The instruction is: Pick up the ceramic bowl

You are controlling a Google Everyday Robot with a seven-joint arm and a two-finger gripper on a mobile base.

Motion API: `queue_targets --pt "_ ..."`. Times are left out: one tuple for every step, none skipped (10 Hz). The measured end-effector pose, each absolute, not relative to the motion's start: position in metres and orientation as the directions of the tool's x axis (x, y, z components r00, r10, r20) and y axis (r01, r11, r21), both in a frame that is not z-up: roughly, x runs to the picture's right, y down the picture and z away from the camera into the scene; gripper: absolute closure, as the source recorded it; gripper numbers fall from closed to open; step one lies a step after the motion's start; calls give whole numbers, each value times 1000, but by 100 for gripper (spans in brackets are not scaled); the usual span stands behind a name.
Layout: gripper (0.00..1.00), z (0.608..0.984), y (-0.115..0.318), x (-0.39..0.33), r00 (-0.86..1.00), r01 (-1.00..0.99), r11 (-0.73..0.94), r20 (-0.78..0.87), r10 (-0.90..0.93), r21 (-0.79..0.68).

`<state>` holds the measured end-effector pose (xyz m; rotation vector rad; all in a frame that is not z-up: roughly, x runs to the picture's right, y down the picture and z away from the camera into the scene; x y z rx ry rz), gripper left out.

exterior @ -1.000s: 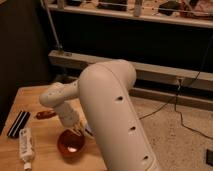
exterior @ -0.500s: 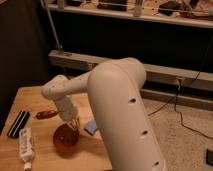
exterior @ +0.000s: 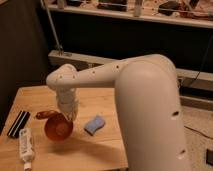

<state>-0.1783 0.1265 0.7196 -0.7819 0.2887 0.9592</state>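
Note:
The ceramic bowl (exterior: 58, 128) is round, glossy and red-orange. It hangs tilted, its inside turned toward the camera, over the left part of the wooden table (exterior: 100, 145). My gripper (exterior: 70, 115) is at the end of the white arm, at the bowl's upper right rim, and is shut on that rim. The arm's wrist hides the fingertips and part of the rim.
A small dark-red oblong object (exterior: 42, 114) lies just behind the bowl's upper left rim. A blue-grey item (exterior: 94, 125) lies right of the bowl. A black flat object (exterior: 17, 123) and a white tube (exterior: 26, 146) lie at the table's left edge. Dark shelving stands behind.
The gripper and the bowl have moved together up and to the left. The bowl now tilts more toward the camera. The other items have not moved.

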Motion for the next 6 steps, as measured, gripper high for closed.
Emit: queue_targets --pt "100 711 118 -175 538 -832 313 -528 657 -459" --pt "100 704 112 -170 514 -844 295 -516 685 -448" --pt "100 700 110 -164 500 -851 288 -514 697 -438" --pt "100 696 108 -160 488 -858 282 -511 708 -430" --pt "100 693 109 -154 480 -864 280 -513 712 -420" --pt "100 691 112 -151 475 -867 282 -515 713 -410"
